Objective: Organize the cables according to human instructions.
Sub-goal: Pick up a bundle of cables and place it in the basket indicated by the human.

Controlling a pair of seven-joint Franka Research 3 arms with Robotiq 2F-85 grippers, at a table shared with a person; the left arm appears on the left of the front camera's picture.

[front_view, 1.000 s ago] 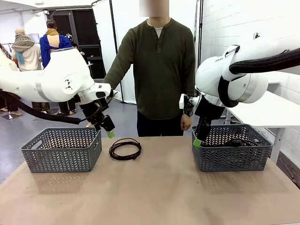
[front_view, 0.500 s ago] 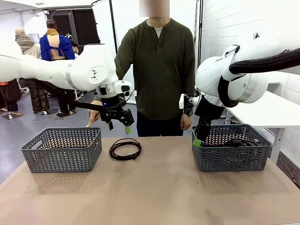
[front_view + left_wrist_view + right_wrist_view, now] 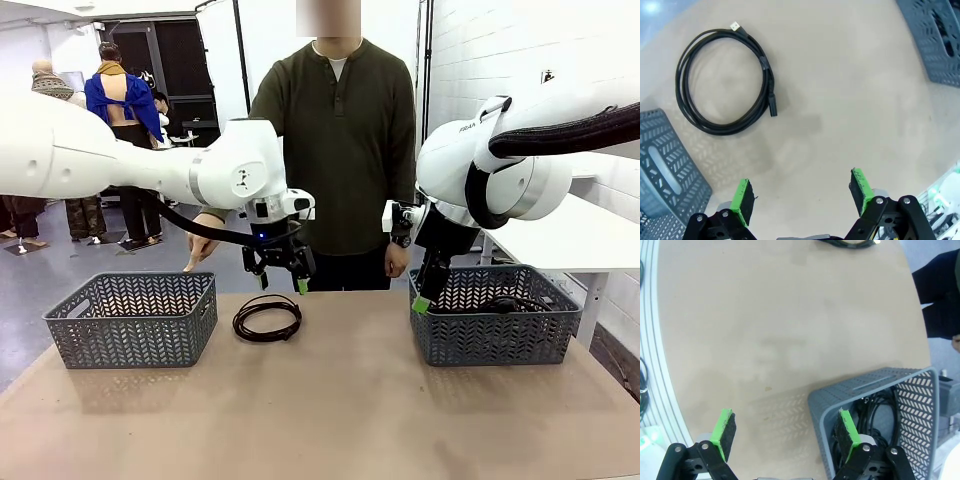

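Left pincer [image 3: 282, 281] hangs above desk [image 3: 330, 400], fingers apart, nothing between. Coiled cable [image 3: 267, 318] lies flat on desk just below and ahead of it. Right pincer [image 3: 785, 435] apart, empty, straddling near wall of right basket [image 3: 495, 315]; cables [image 3: 877, 410] inside basket.

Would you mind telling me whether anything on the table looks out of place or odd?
One coiled cable lies loose on the table between the two baskets, while other cables sit in the right basket. The open left gripper hangs above the loose coil. Nothing looks spilled, tipped or damaged.
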